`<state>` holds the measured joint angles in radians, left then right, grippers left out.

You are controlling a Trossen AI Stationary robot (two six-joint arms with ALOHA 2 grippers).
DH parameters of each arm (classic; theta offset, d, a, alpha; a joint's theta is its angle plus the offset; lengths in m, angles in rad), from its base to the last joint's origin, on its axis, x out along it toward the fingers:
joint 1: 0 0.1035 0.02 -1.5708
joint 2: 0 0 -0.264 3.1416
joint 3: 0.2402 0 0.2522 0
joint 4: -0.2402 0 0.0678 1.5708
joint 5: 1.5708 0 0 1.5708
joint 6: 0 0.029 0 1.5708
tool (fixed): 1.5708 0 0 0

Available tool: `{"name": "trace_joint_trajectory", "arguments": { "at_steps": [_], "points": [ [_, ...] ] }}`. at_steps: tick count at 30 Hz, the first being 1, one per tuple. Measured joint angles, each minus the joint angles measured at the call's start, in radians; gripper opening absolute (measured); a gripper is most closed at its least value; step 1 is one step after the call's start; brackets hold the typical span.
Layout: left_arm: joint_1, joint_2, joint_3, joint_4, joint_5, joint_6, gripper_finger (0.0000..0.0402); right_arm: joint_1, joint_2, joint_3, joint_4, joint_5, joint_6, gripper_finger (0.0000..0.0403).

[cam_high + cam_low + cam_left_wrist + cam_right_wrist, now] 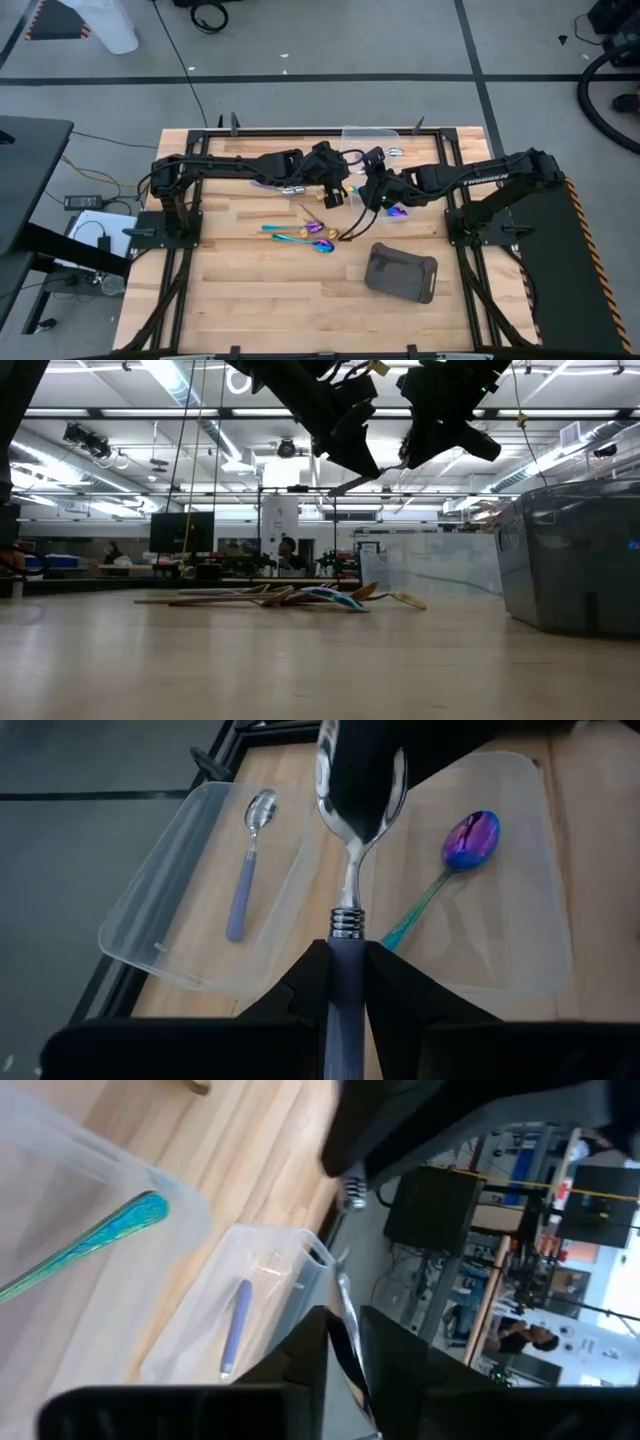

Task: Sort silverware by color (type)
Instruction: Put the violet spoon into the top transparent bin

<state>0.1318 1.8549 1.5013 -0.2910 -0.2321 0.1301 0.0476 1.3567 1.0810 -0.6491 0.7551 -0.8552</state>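
Note:
A lilac-handled silver spoon [350, 870] hangs in the air over the table's middle, with both grippers shut on it. My left gripper [347, 955] has the handle and my right gripper [343, 1325] has the bowl end. In the high view they meet nose to nose, my left gripper [335, 192] beside my right gripper [368, 190]. Below them a clear tub [170, 910] holds another lilac spoon [248, 870]. A second tub [520, 890] holds an iridescent spoon [455, 855]. More iridescent and gold silverware [305, 238] lies loose on the wood. My left gripper pinches the spoon's lilac handle [347, 970] between its two fingers, just behind the silver collar. The fingers lie along the spoon, which sticks out ahead of them, clear of the table. My right gripper is shut on the spoon's bowl [345, 1295], which shows edge-on between its fingers. Its dark finger [360, 760] covers most of the bowl in the left wrist view. It comes at the spoon from the table's right, slanting down.
A dark grey tray [400, 272] lies near the table's front right. The tub with the lilac spoon [370, 140] stands at the far edge. The tub with the iridescent spoon [398, 212] sits just right of the grippers. In the low view the loose pile [300, 596] lies under the arms.

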Motion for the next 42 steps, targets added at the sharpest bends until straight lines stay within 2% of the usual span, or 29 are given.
{"name": "trace_joint_trajectory", "arguments": {
  "at_steps": [3, 6, 12, 16, 21, 25, 33, 38, 42],
  "points": [
    [-0.001, -0.002, 0.000, 0.003, -0.002, 0.017, 0.0060, 0.003, 0.001, -0.002, -0.015, -0.011, -0.001, 0.0032],
    [0.000, -0.002, 0.000, 0.014, -0.002, 0.012, 0.0082, 0.005, 0.001, -0.002, -0.027, -0.022, 0.017, 0.0016],
    [-0.002, 0.000, 0.000, 0.029, 0.010, 0.009, 0.0163, 0.010, 0.000, 0.003, -0.004, -0.032, 0.026, 0.0019],
    [-0.004, -0.012, -0.002, -0.014, 0.007, 0.009, 0.0191, 0.004, 0.000, 0.003, -0.027, -0.090, 0.047, 0.0021],
    [-0.027, -0.048, -0.061, 0.021, -0.024, 0.012, 0.0187, -0.005, 0.000, 0.003, -0.092, -0.128, 0.114, 0.0021],
    [-0.046, -0.110, -0.170, 0.083, -0.082, 0.013, 0.0178, -0.005, 0.000, 0.002, -0.133, -0.153, 0.157, 0.0021],
    [-0.067, -0.293, -0.414, 0.170, -0.091, -0.076, 0.0176, -0.025, 0.000, 0.002, -0.151, -0.206, 0.208, 0.0022],
    [-0.119, -0.405, -0.529, 0.182, -0.089, -0.144, 0.0176, -0.103, 0.000, 0.002, -0.146, -0.214, 0.207, 0.0022],
    [-0.183, -0.457, -0.587, 0.194, -0.090, -0.199, 0.0176, -0.193, 0.000, -0.003, -0.121, -0.277, 0.207, 0.0022]
  ]
}}
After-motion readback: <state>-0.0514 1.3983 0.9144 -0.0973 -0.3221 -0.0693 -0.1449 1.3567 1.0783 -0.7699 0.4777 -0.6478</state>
